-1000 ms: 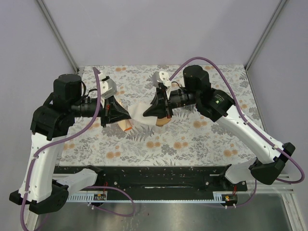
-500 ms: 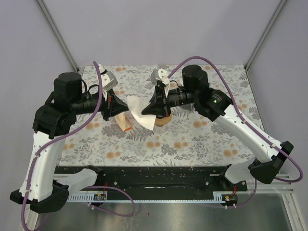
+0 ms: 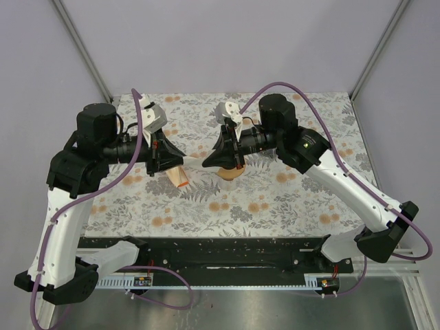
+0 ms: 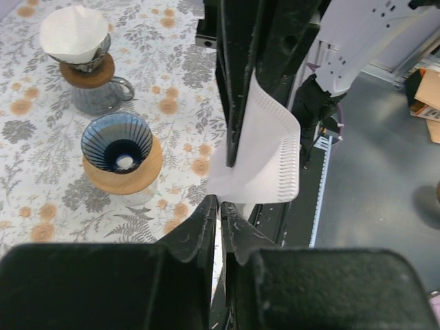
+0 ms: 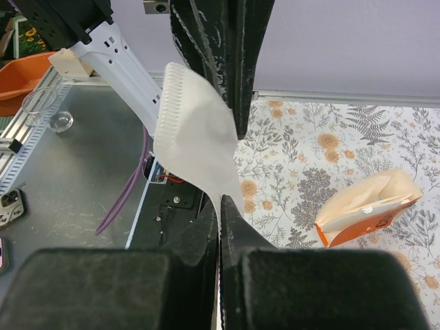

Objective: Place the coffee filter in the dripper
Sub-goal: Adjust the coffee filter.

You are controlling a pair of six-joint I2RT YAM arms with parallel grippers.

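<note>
Suspends coffee filter [image 4: 265, 151] over the middle of the tabletop [image 3: 275, 206], pinched between clenched left claw [image 4: 218, 206] and clenched right claw [image 5: 220, 206]; leaves insertion into the empty dripper [image 4: 103, 137] nearby not yet done.

The broad coffee filter [image 3: 195, 164] has narrowed to a thin strip.

The table [image 3: 275, 199] has a pale top printed with grey ferns and orange flowers. On it stands a clear glass [image 4: 134, 196] carrying the dripper [image 4: 118, 141] by its wooden collar. Near it is a handled glass jug [image 4: 96, 96], topped by a second cone [image 4: 98, 49] lined with white paper. An open orange carton [image 5: 368, 210] lies on its side, apart from both.
</note>
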